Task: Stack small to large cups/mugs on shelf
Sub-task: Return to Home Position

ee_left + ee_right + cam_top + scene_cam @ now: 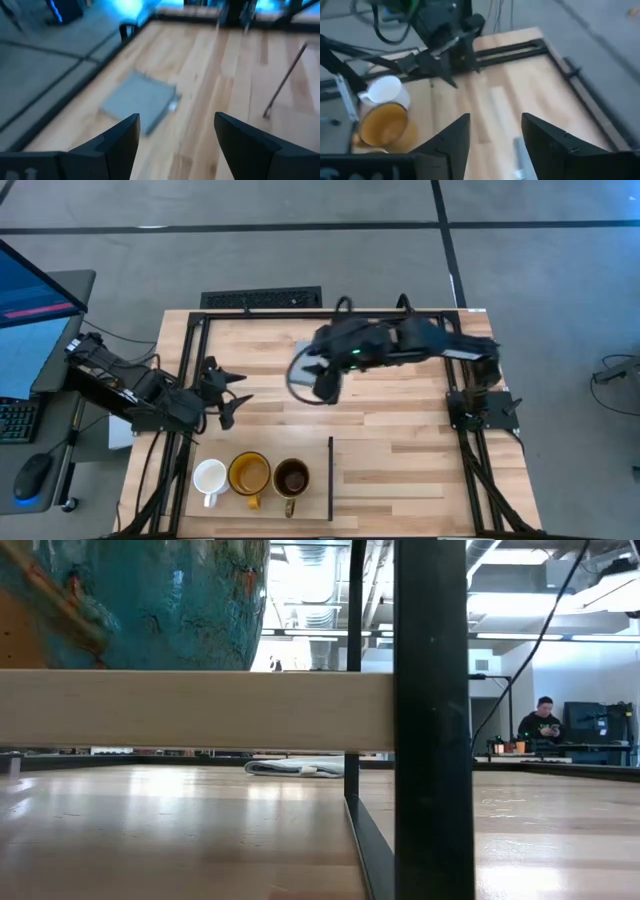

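Three mugs stand upright on their bases in a row at the table's near edge: a small white one (pixel 210 476), a yellow-amber one (pixel 249 473) and a dark brown one with a tan handle (pixel 291 477). The pale wood shelf panel (pixel 385 480) lies flat under them, its black strip (pixel 330 478) to the right of the mugs. My left gripper (pixel 232 392) is open and empty at the table's left, above the wood. My right gripper (pixel 325 387) is open and empty over the table's middle. The right wrist view shows the white mug (pixel 385 90) and the yellow mug (pixel 382 125).
A grey-blue square pad (pixel 305 348) lies at the table's far middle, partly under my right arm; it also shows in the left wrist view (pixel 137 100). Black frame rails run along the table's left, far and right sides. A person sits in the room behind (pixel 543 722).
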`<move>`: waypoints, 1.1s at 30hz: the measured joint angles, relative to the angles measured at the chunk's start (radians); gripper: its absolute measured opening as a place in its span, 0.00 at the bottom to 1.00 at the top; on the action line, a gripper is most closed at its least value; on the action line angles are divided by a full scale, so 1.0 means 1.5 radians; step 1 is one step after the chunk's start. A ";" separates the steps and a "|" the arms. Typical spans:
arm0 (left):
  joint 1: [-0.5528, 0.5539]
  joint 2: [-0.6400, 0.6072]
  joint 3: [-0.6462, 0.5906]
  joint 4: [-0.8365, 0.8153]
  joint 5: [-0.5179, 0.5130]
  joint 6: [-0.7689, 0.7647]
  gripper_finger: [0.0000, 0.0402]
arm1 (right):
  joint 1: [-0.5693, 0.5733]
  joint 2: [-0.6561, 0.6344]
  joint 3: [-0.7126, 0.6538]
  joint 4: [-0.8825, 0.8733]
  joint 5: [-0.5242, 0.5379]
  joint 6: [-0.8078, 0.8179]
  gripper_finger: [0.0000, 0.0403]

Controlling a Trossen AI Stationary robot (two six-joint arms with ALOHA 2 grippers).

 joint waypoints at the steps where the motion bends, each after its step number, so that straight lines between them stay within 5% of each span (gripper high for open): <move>1: 0.000 -0.003 0.000 0.022 -0.009 0.015 0.62 | 0.002 -0.015 0.000 -0.005 0.014 -0.020 0.50; 9: 0.000 -0.045 0.000 0.195 -0.018 0.163 0.62 | -0.006 -0.135 -0.009 -0.124 0.100 -0.136 0.50; 15: 0.000 -0.082 0.001 0.277 -0.020 0.206 0.62 | -0.029 -0.266 -0.114 -0.114 0.104 -0.175 0.50; 27: 0.000 -0.112 0.000 0.255 -0.111 0.185 0.62 | -0.050 -0.656 -0.587 0.136 0.080 -0.188 0.50; 33: 0.000 -0.094 0.000 0.258 0.000 0.178 0.62 | -0.049 -0.846 -0.866 0.365 -0.038 -0.248 0.50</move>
